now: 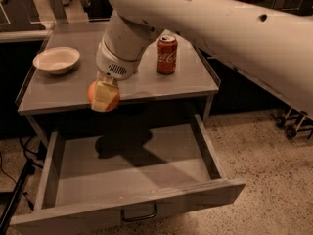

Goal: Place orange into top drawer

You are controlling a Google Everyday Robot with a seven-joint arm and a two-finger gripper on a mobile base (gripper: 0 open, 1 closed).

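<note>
My gripper (pixel 104 97) is shut on the orange (pixel 113 101), a round orange fruit partly covered by my pale fingers (pixel 102 96). I hold it in the air at the front edge of the grey tabletop (pixel 63 92), above the back left part of the top drawer (pixel 137 165). The drawer is pulled fully open; it is wide, shallow and grey, with a small dark loop handle (pixel 140 214) on its front. Nothing lies in the part of the drawer that shows.
A white bowl (pixel 56 59) sits at the table's left. A red cola can (pixel 167 55) stands at the table's right. My large white arm (pixel 210 28) spans the top right. Speckled floor (pixel 274 175) lies to the right; cables (pixel 14 175) lie at left.
</note>
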